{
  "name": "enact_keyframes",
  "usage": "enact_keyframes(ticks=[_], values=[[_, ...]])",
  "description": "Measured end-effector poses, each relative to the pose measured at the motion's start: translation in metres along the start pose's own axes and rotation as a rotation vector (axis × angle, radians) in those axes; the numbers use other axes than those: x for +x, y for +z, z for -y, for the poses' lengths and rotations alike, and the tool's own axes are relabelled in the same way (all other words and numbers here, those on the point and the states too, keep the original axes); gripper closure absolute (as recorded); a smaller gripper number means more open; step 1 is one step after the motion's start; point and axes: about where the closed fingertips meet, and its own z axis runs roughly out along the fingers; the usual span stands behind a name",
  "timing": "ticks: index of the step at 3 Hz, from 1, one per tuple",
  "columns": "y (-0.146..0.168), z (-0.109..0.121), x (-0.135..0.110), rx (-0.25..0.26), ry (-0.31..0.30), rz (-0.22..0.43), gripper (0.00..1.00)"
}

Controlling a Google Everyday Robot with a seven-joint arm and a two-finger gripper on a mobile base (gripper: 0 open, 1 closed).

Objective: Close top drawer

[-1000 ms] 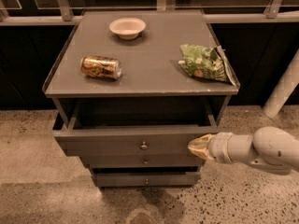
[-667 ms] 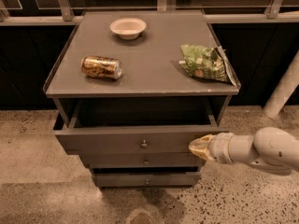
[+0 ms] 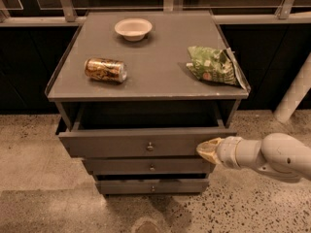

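The top drawer (image 3: pixel 121 142) of a grey cabinet stands pulled out, its wide front panel carrying a small round metal knob (image 3: pixel 150 146) at centre. Its dark inside shows behind the panel. My gripper (image 3: pixel 208 150) comes in from the right on a white arm and its tan tip rests against the right end of the drawer front.
On the cabinet top (image 3: pixel 150 76) lie a white bowl (image 3: pixel 133 28), a can on its side (image 3: pixel 105 70) and a green chip bag (image 3: pixel 215 66). Two shorter drawers (image 3: pixel 150 167) sit below. A white post (image 3: pixel 295 92) stands at the right. Speckled floor surrounds the cabinet.
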Motion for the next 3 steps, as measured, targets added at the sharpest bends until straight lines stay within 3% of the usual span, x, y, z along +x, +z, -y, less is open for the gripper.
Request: enact_keyframes(ticks=[1, 2, 3], values=[[0.006, 0.014, 0.000, 0.051, 0.009, -0.002, 1.00], [0.006, 0.014, 0.001, 0.052, 0.009, -0.002, 1.00], [0.011, 0.030, -0.003, 0.106, 0.008, 0.001, 1.00]])
